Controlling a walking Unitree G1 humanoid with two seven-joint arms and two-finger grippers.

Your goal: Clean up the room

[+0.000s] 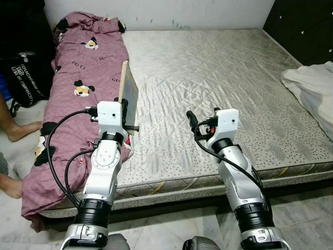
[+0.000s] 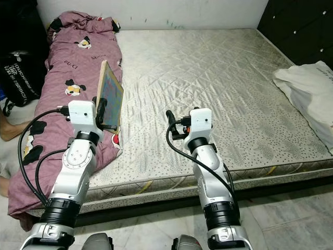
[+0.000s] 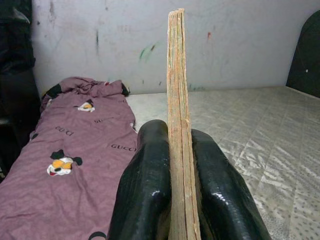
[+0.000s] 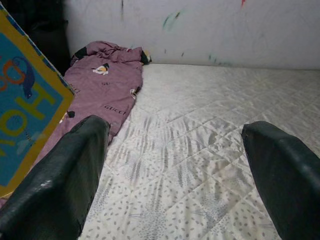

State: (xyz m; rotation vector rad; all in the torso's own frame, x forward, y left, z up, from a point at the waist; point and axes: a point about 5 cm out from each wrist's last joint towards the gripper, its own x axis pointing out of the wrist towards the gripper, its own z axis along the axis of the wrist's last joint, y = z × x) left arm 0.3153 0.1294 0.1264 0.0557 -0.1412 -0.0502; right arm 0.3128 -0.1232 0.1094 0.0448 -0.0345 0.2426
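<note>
My left gripper (image 1: pixel 128 117) is shut on a thin flat book (image 1: pixel 128 92), which it holds upright on its edge over the left side of the mattress (image 1: pixel 223 67), next to the purple blanket. The cover is blue with a yellow border (image 4: pixel 22 120). In the left wrist view, the book's worn page edge (image 3: pixel 177 90) stands straight up between the two black fingers (image 3: pixel 147 185). My right gripper (image 1: pixel 203 116) hovers over the bare mattress near its front edge, open with nothing between its fingers (image 4: pixel 75 170).
A crumpled purple blanket with cartoon prints (image 1: pixel 78 78) lies along the mattress's left side. A white cloth (image 1: pixel 312 83) sits at the right edge. A black bag (image 1: pixel 26 78) and a person's bare foot (image 1: pixel 21 130) are on the floor at left. A dark headboard (image 1: pixel 307 26) stands at the back right.
</note>
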